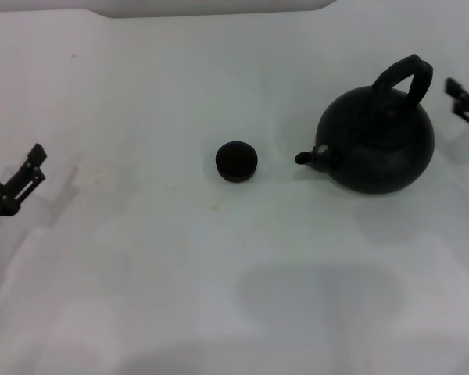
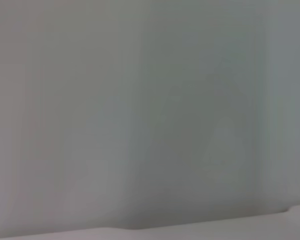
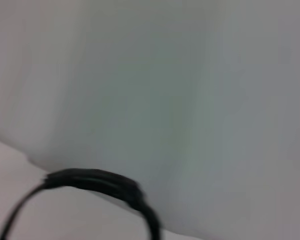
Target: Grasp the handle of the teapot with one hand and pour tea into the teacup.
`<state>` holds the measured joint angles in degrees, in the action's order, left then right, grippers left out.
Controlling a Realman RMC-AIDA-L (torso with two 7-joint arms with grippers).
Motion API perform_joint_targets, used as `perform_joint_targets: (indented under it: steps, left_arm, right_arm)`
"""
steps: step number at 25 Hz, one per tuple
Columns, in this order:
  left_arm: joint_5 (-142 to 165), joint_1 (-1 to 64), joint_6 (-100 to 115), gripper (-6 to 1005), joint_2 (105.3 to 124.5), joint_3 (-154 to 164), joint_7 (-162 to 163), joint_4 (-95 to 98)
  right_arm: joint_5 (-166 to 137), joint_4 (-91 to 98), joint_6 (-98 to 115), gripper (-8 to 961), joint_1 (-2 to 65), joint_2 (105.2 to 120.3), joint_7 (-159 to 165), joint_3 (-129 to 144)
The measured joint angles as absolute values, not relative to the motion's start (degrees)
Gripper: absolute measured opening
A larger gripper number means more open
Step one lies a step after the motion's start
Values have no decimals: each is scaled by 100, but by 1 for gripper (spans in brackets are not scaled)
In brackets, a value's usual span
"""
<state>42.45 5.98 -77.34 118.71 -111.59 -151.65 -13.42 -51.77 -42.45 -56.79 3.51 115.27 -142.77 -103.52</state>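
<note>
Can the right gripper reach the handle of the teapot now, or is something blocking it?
Probably yes. The right gripper sits just beside the handle, apart from it, with nothing between them.

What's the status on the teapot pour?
Left gripper moving at table's left edge, empty. Right gripper beside the round matte black teapot, arched black handle already let go. Small dark teacup stands clear off the spout.

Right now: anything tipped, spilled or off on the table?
Nothing stands out. The teapot sits upright, its handle arched over the top and its spout toward the teacup, which is upright and apart from it. No spill shows. The right gripper is beside the handle; the left gripper is moving far left.
</note>
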Motion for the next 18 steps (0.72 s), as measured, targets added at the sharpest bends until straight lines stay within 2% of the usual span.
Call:
perform_joint_targets:
  steps: [9, 18]
  left_arm:
    - [4149, 622, -7446, 848, 11886, -11893, -15305, -1345]
    - [2664, 657, -7639, 847, 11889, -11979, -15269, -1352]
  right_arm:
    - [-4792, -3428, -6051, 733, 230, 11534, -14590, -11894]
    - [-3645, -2830, -6222, 732, 175, 11538, -14716, -12897]
